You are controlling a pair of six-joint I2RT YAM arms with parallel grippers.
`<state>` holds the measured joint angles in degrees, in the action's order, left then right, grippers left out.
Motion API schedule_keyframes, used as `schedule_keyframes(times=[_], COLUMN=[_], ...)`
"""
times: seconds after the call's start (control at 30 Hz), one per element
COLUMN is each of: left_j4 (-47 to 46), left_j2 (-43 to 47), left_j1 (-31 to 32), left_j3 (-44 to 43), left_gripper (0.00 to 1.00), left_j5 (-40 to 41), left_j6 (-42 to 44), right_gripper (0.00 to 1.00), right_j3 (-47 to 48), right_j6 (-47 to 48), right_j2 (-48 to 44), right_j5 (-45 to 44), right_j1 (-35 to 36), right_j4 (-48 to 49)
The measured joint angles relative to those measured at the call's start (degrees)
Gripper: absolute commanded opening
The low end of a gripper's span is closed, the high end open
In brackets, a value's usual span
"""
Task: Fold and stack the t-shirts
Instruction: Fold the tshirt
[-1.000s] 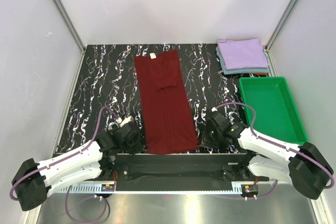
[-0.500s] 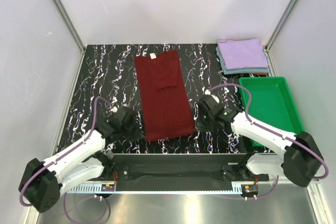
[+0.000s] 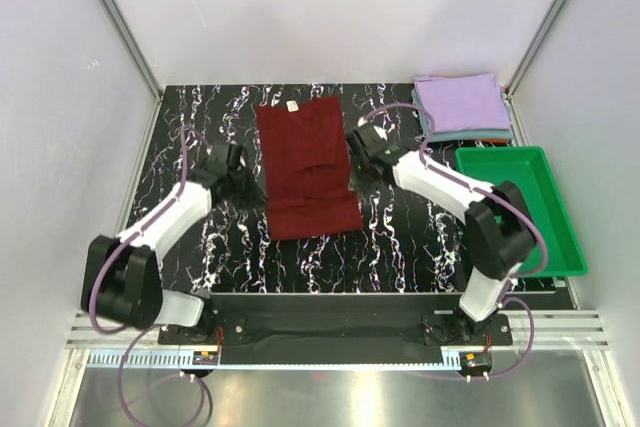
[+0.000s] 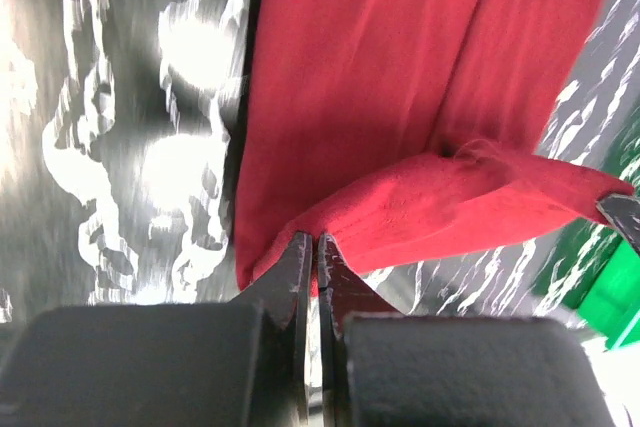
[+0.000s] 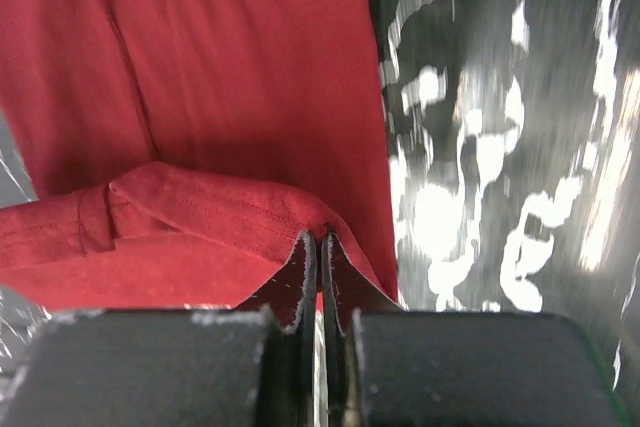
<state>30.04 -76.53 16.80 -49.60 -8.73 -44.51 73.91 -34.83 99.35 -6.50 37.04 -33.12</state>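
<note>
two arms reach out over a black, white-veined table (image 3: 190, 127), one on each side of a maroon tee (image 3: 300, 137). the tee lies lengthwise down the middle, its white label (image 3: 291, 106) at the far end. the left fingers (image 3: 250, 185) meet the tee's left edge and the right fingers (image 3: 352, 159) its right edge, about halfway along the cloth.

in the left wrist view the left fingers (image 4: 303, 267) are pinched tight on a corner of the maroon tee (image 4: 380, 67). the corner is raised off the flat layer beneath, and the lifted hem stretches away to the right. the right wrist view shows the same on the other side. the right fingers (image 5: 308, 262) are closed hard on a corner of the maroon tee (image 5: 230, 67), its lifted edge running off to the left above the flat cloth.

from above, the near part of the tee is doubled back over itself, with a fold line at its near end. the held edge sags in a shallow curve between the two arms.

at the far right corner of the table a folded lavender tee (image 3: 460, 100) sits on top of a folded grey-blue tee (image 3: 470, 134), well apart from the maroon one. a green tray (image 3: 500, 152) lies just nearer than that stack, along the right edge.
</note>
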Motion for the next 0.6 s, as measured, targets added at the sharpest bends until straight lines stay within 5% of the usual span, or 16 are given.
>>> schedule_keyframes(times=[0.3,0.6], left_j4=[-0.09,1.6], left_j2=[-18.93,-31.54], left_j1=[-7.76,-10.25], left_j3=[-19.69,-30.4], left_gripper=[0.0,0.0], left_j5=[-3.63,-5.73], left_j6=[5.57,7.61], right_gripper=[0.0,0.0], right_j3=[18.71,31.65], right_j6=[5.88,10.45], right_j2=[11.67,24.39], right_j5=[1.36,5.75], right_j1=[-5.97,-9.97], right_j4=[-2.27,-3.45])
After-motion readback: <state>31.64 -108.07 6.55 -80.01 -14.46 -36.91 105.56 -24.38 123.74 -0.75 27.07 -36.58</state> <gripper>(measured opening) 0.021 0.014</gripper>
